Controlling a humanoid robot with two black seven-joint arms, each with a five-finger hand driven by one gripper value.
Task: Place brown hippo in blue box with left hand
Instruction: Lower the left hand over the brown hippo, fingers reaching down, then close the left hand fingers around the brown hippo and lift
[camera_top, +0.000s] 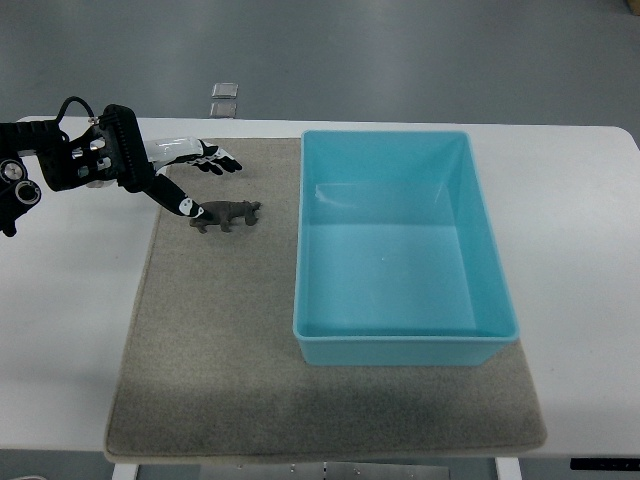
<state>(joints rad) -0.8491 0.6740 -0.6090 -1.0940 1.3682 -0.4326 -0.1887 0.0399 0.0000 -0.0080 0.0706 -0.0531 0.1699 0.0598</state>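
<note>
The left hand (165, 165) is black with white finger segments and black tips; a looped black cable and silver screws sit at its black wrist.

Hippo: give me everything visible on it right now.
The hippo is a small dark brown toy animal, matte, probably plastic or rubber. It is seen from above, body lengthwise left to right, short legs showing along its lower edge. Which end is the head is too small to tell. It lies on the grey mat, left of the blue box and apart from it. The left hand is open, one fingertip at the hippo's left end; contact is unclear. It is not grasped yet.
</note>
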